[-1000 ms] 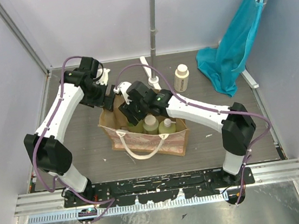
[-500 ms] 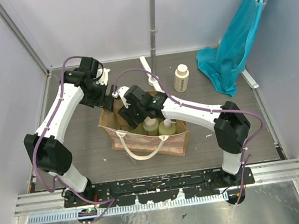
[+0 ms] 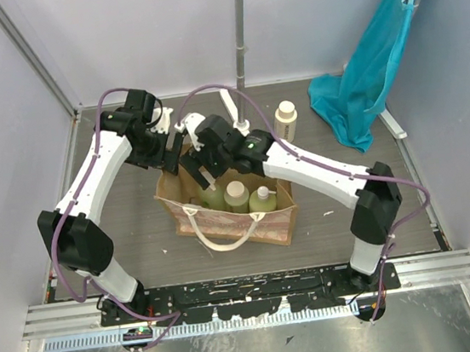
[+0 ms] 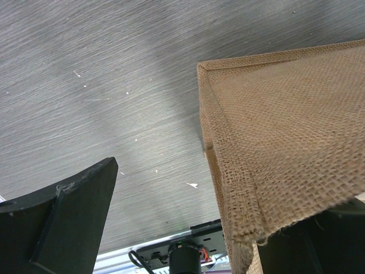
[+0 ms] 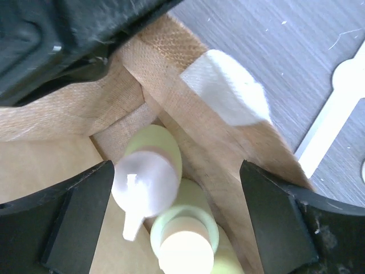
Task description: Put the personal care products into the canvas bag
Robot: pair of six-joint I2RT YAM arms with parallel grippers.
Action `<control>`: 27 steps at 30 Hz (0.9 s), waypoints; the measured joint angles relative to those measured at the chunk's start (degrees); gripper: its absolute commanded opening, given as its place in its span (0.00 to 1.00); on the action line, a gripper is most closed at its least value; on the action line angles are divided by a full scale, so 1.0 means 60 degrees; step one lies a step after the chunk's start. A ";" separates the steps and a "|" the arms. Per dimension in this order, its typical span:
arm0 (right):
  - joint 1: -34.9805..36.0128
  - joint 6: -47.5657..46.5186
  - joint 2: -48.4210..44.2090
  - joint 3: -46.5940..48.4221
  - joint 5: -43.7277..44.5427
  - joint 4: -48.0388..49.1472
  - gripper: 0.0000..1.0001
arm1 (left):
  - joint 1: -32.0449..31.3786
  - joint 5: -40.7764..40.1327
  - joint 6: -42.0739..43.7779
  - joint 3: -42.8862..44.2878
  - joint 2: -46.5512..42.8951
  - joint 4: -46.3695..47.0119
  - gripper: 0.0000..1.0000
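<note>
The tan bag (image 3: 249,222) stands open and upright mid-worktop (image 3: 139,231), with three pale yellow-green bottles (image 3: 237,196) upright inside. A fourth bottle (image 3: 285,123) stands apart behind it.

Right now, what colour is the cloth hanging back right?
Teal blue; the cloth shows best in the top external view.

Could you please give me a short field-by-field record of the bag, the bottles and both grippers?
canvas bag: upright, open-topped
bottles in bag: three, upright; pump bottle near a corner
bottle outside: upright on the table, behind the bag
left gripper: fingers open at the bag's back corner
right gripper: fingers open above the pump bottle, holding nothing
teal cloth: hanging, rear right
</note>
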 measured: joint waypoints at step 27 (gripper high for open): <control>-0.4845 0.1603 -0.0335 0.0860 0.1446 -0.1086 1.00 | 0.0000 -0.0007 0.0007 -0.0051 -0.0018 0.0098 0.98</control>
